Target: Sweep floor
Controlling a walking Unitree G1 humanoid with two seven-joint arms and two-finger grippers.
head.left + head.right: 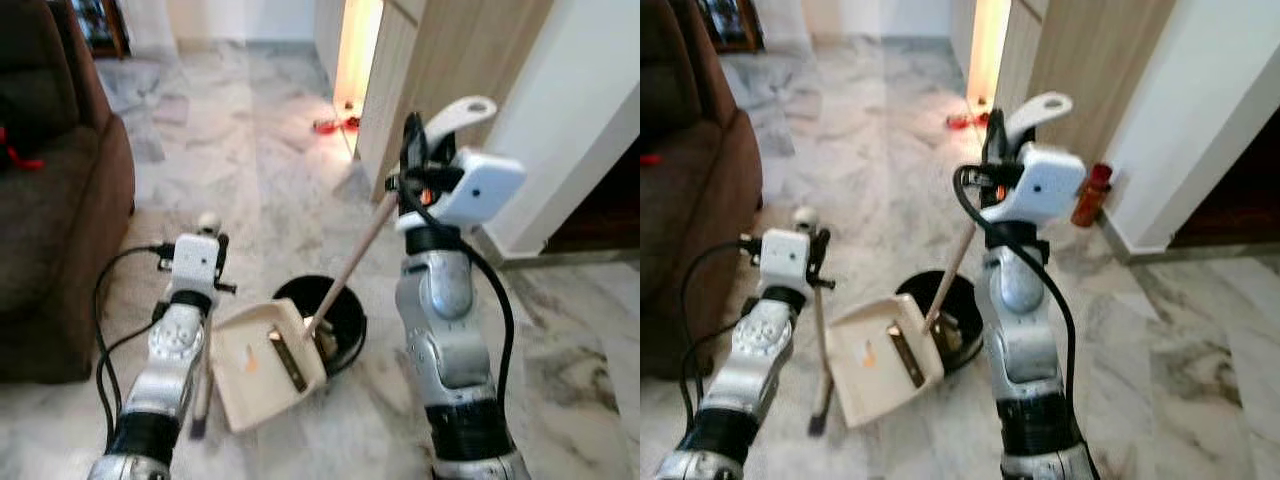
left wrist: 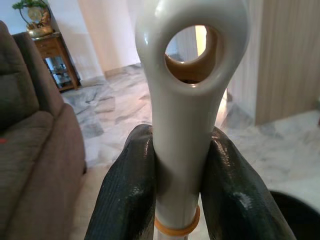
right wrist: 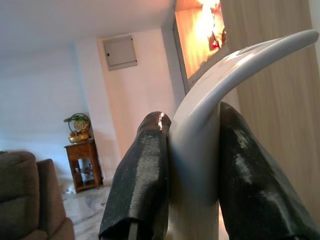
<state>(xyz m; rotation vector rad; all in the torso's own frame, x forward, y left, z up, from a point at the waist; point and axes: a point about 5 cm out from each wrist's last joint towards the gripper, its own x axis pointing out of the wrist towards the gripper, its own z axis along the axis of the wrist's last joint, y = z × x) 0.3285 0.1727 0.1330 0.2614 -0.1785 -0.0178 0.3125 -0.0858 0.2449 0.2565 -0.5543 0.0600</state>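
While clamped shut on the broom handle (image 2: 192,100), left gripper (image 1: 205,232) keeps the broom beside the cream dustpan (image 1: 262,362) at the black bin (image 1: 345,312). Right gripper (image 1: 415,150), closed on the dustpan handle (image 1: 458,113), angles the stick down-left to that pan, farther from the bin's rim than the left.

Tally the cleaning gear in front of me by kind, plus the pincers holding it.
Dustpan, cream, tipped at the bin: 1
Broom, handle in the left pincer: 1
Bin, black, round: 1
Pincers, counting the left pincer shut on the broom handle: 2
Total: 5
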